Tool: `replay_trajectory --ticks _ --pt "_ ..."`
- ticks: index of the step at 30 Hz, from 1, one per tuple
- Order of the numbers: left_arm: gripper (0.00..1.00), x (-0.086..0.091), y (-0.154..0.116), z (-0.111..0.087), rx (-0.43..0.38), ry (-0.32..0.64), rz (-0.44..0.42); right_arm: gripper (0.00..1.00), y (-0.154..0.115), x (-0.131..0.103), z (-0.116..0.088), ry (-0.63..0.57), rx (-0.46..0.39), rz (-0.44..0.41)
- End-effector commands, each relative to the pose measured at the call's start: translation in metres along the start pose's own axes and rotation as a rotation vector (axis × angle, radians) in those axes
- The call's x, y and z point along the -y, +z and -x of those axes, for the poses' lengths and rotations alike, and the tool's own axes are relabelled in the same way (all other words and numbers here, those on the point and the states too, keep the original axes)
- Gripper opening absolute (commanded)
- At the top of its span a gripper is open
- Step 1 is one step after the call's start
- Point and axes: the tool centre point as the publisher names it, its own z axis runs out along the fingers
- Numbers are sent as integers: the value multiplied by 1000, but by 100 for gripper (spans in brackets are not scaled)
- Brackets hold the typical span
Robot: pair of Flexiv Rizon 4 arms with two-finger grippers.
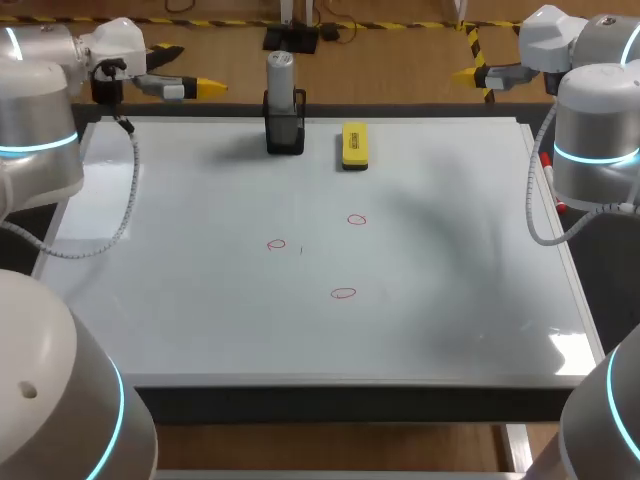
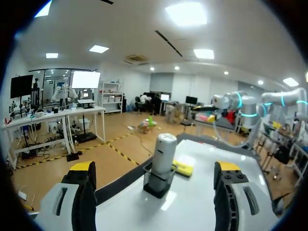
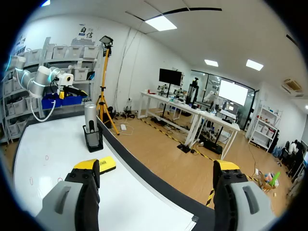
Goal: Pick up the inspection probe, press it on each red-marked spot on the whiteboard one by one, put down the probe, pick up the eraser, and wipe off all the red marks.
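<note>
A grey cylindrical probe (image 1: 281, 76) stands upright in a black holder (image 1: 285, 130) at the far edge of the whiteboard (image 1: 200, 260). To its right lies a yellow eraser (image 1: 354, 144). Three red circle marks (image 1: 277, 244) (image 1: 356, 220) (image 1: 343, 293) are drawn mid-board. My left gripper (image 1: 205, 88) hovers open past the far left corner; in its wrist view the probe (image 2: 163, 153) stands ahead of the gripper (image 2: 155, 173), with the eraser (image 2: 179, 168) behind it. My right gripper (image 1: 468, 72) is open past the far right corner; its wrist view shows the probe (image 3: 90, 118), eraser (image 3: 105, 164) and gripper (image 3: 155, 173).
A red marker (image 1: 548, 162) lies along the board's right edge by my right arm. The board's edges drop to a dark frame (image 1: 340, 400) on the near side.
</note>
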Motion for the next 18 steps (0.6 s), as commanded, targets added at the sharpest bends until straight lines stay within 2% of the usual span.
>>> replay_trajectory --ticks 1,8,18 --pt "100 -6 12 12 -167 16 -22 100 0 0 0 0 -1 -1" --pt "100 -8 30 14 -374 45 -93 100 0 0 0 0 -1 -1" --pt "100 -10 62 12 -481 69 -118 100 0 0 0 0 -1 -1"
